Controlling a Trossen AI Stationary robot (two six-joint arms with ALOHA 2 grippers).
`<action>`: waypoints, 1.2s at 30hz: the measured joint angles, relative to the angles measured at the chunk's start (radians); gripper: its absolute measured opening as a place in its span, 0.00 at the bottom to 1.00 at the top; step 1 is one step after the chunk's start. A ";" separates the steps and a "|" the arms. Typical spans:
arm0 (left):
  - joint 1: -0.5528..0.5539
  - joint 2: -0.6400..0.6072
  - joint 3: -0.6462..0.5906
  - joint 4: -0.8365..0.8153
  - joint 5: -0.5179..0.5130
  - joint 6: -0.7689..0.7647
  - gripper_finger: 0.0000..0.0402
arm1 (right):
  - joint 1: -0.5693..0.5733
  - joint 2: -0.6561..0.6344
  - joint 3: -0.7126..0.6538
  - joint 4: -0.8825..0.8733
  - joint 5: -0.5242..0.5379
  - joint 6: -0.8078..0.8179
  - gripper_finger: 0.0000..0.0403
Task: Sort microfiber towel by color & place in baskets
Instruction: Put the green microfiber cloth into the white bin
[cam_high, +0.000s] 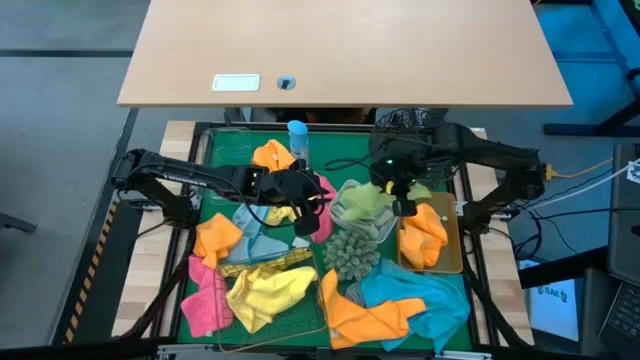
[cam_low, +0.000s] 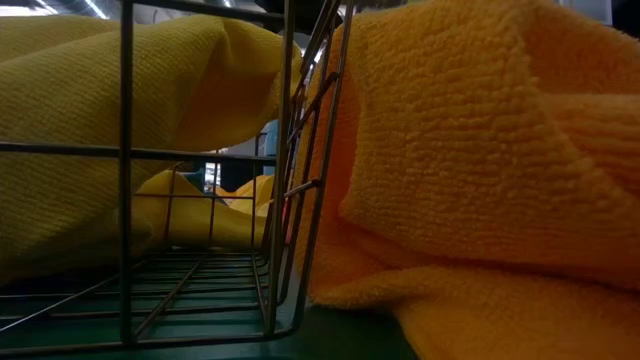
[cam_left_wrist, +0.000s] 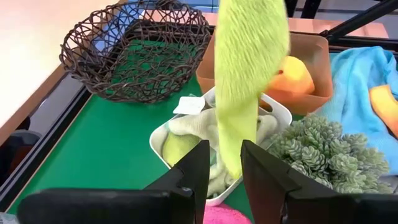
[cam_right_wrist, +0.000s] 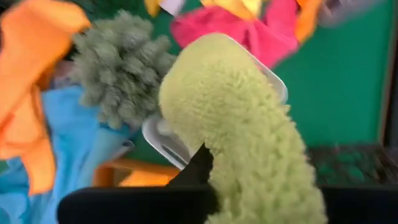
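lime-green microfiber towel (cam_left_wrist: 249, 74) hangs from the right gripper (cam_right_wrist: 205, 165), whose fingers are pinched tight on it, above the white rectangular tray (cam_left_wrist: 163, 144) near the green mat's middle. left gripper (cam_left_wrist: 224, 165), fingers parted and holding nothing, sits just beside the tray.

A light wooden desk (cam_high: 345, 50) stands on grey floor (cam_high: 50, 120).

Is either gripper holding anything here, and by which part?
The right gripper holds a green towel by its upper end, hanging over the white tray. The left gripper holds nothing.
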 joint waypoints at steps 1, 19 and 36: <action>0.000 0.000 0.000 0.000 0.000 0.000 0.22 | 0.000 -0.007 0.000 -0.011 0.024 0.017 0.01; -0.002 0.000 -0.001 0.001 0.045 0.000 0.22 | 0.000 -0.027 -0.525 0.614 0.046 0.043 0.01; -0.001 0.001 -0.002 0.001 0.045 0.000 0.22 | -0.051 -0.027 -1.082 1.345 0.038 0.214 0.01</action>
